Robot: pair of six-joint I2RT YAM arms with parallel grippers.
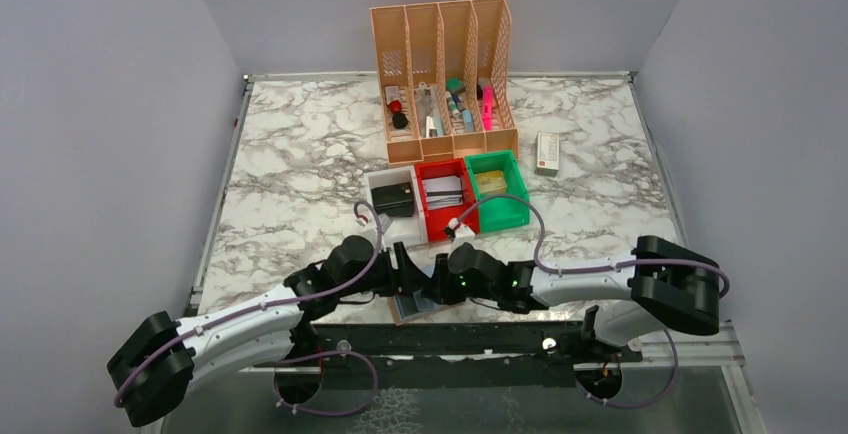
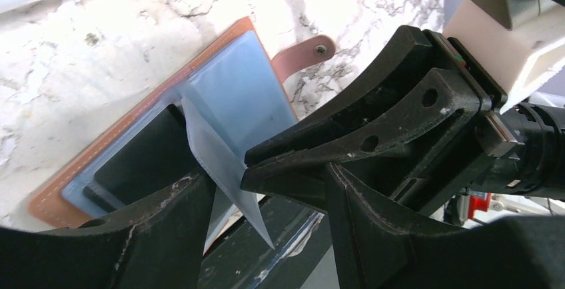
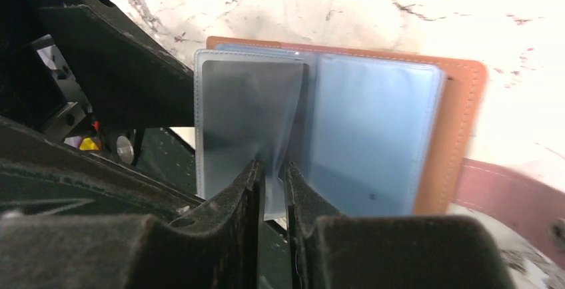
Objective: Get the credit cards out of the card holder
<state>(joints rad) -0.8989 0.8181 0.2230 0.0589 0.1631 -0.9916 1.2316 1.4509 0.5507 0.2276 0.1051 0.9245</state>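
Observation:
The tan-brown card holder [image 3: 460,116] lies open at the table's near edge, its bluish clear sleeves fanned out; it also shows in the left wrist view [image 2: 100,149] and, small, in the top view [image 1: 412,305]. A dark credit card [image 3: 248,106] sits inside the left sleeve and shows in the left wrist view [image 2: 136,159]. My right gripper [image 3: 272,170] is shut on one thin clear sleeve leaf [image 2: 223,162] and holds it lifted. My left gripper [image 2: 266,209] is open, its fingers on either side of that leaf and the right fingers. Other cards are hidden.
The holder's brown strap [image 3: 513,186] lies to its side. Behind stand a white bin with a black case [image 1: 393,197], a red bin [image 1: 444,194], a green bin [image 1: 495,187], a peach file organizer [image 1: 445,74] and a small white box [image 1: 547,152]. The black front rail [image 1: 450,339] runs under the grippers.

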